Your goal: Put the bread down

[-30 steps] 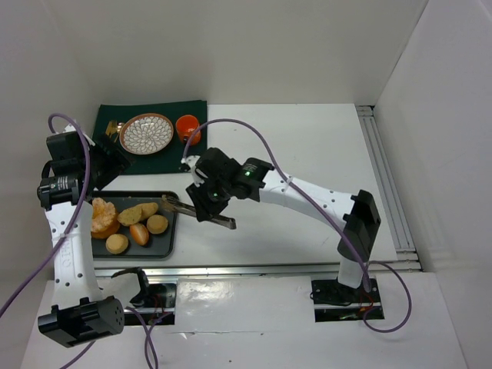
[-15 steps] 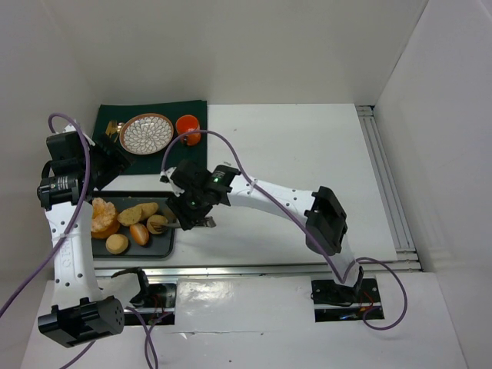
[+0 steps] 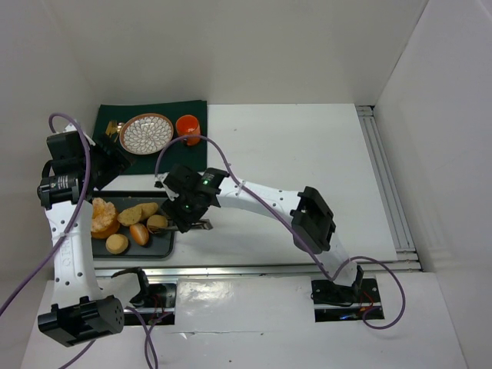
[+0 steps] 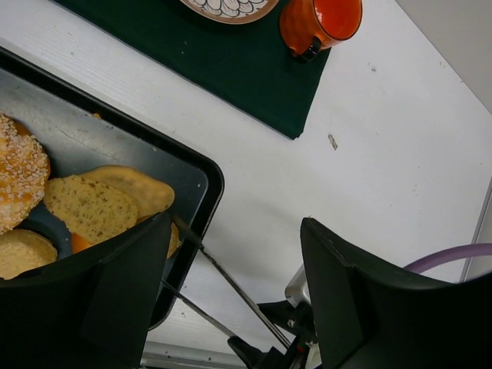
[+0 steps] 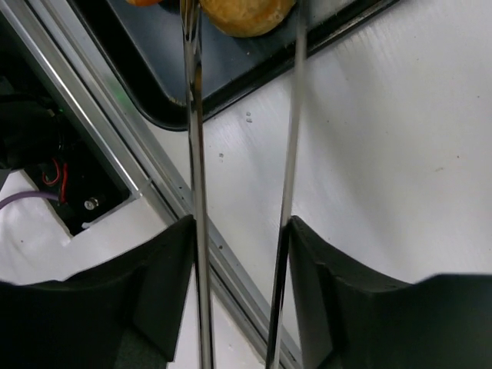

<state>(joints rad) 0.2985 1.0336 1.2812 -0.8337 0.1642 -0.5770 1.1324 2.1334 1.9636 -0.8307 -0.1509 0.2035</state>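
Several bread rolls lie in a dark tray (image 3: 171, 247) at the near left: a sugared bun (image 3: 104, 217), an oval roll (image 3: 138, 211), and small rolls (image 3: 117, 244). My right gripper (image 3: 194, 213) is shut on metal tongs (image 5: 292, 154). The tongs' arms reach over the tray's right rim and straddle a round tan bun (image 3: 157, 223), which shows at the top of the right wrist view (image 5: 246, 15). I cannot tell if the tongs touch it. My left gripper (image 4: 237, 223) is open and empty, high above the tray's back edge.
A green mat (image 3: 108, 115) at the back left holds a patterned plate (image 3: 146, 132) and an orange cup (image 3: 187, 125). An aluminium rail (image 5: 100, 131) runs along the table's near edge beside the tray. White walls enclose the table.
My right arm has moved down and slightly left with the tongs, at the tray's right edge. The tongs' tips now sit around the round tan bun. The left arm has not moved.
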